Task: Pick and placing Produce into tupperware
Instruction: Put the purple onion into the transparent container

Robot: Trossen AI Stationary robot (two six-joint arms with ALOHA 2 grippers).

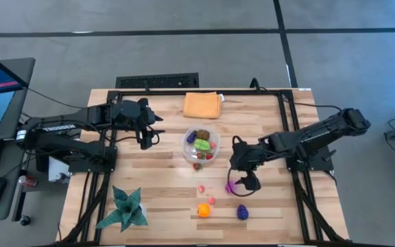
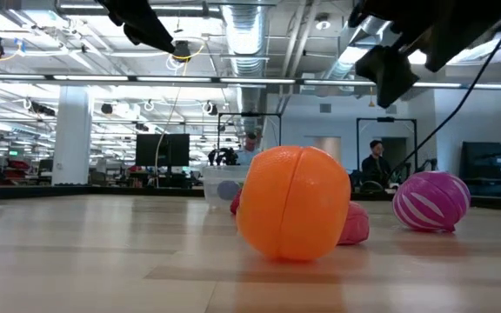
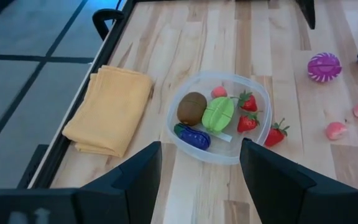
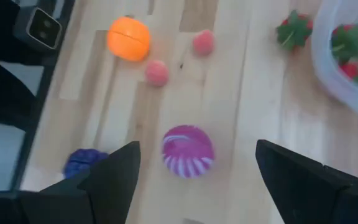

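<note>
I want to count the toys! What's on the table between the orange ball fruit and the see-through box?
Two small pink pieces lie between the orange fruit and the clear container, seen in the high view.

The table (image 1: pixel 163 185) is pale butcher-block wood in glued strips, smooth with a soft satin sheen, edged by a matt black metal frame (image 1: pixel 286 137). The rounded-square clear plastic container (image 3: pixel 257 134) is thin, see-through and faintly glossy at its rim. The folded orange cloth (image 3: pixel 107 109) looks soft, woven and matt. The round orange toy fruit (image 2: pixel 292 203) is smooth, slightly shiny plastic with a moulded seam. The magenta white-striped ball (image 4: pixel 188 151) looks like smooth plastic. Both grippers' dark fingers (image 3: pixel 135 177) are matt plastic.
</note>
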